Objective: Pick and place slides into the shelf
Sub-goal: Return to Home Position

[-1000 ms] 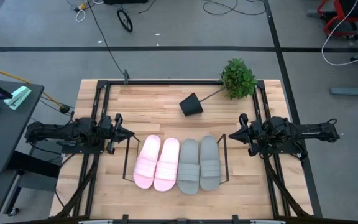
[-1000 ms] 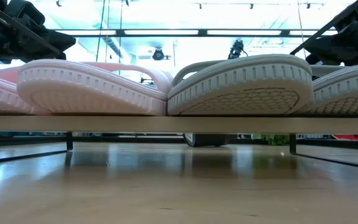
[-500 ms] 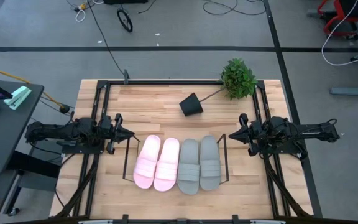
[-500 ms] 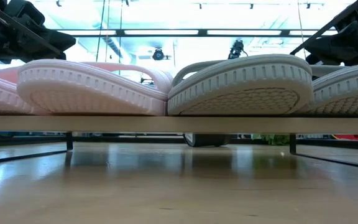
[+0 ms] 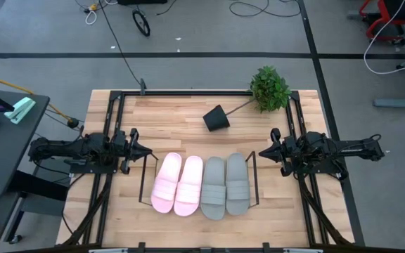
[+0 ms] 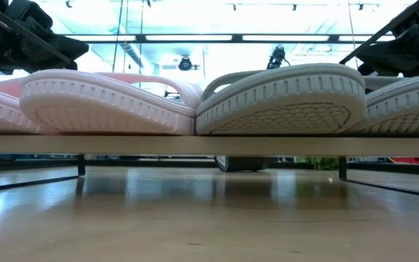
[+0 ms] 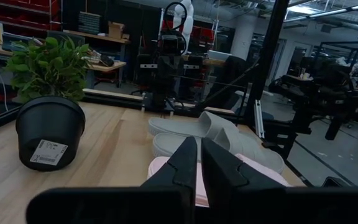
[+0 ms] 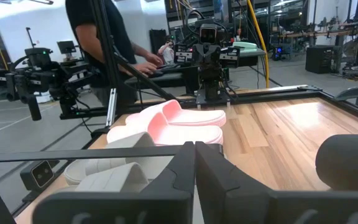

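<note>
Even overhead light on the wooden surface point(image 5: 174, 116), faint shadows beside the slides point(image 5: 225, 186), ceiling lights point(image 6: 188, 38) glaring white in low view

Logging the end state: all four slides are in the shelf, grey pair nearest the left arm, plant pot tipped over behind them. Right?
Not quite. The high view shows the pink pair nearest the left arm, and the grey pair toward the right arm. All four are in the shelf, and the plant pot lies tipped over behind them.

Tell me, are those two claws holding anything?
Nothing. The left gripper and right gripper are shut and empty, apart from the slides on the shelf.
</note>
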{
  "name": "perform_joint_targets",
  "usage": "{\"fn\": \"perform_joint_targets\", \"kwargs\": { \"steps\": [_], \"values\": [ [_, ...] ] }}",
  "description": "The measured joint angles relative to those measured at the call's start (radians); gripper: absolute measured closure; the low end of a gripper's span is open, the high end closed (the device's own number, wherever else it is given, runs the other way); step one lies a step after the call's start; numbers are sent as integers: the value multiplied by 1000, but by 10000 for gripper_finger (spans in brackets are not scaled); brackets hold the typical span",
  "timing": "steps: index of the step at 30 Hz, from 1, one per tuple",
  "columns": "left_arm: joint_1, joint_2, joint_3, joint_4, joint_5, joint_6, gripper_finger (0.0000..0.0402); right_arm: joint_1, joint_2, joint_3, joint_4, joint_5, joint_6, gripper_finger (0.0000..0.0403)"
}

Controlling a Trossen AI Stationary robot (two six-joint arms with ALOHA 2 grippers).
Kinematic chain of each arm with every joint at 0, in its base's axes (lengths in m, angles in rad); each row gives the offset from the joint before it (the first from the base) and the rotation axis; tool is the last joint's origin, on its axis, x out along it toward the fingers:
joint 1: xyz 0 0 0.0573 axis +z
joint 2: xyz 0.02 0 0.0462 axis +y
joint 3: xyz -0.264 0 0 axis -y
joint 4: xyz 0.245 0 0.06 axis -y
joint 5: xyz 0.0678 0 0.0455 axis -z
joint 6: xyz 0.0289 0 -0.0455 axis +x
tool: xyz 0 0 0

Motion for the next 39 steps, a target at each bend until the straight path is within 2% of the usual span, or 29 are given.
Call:
{"fn": "perform_joint_targets", "kwargs": {
  "steps": [10,24,39],
  "values": [
    [0,0,0,0,0,0,361,0,0,0,0,0,0,386],
    [0,0,0,0,0,0,376,0,0,0,0,0,0,386],
    [0,0,0,0,0,0,365,0,0,0,0,0,0,386]
  ]
}}
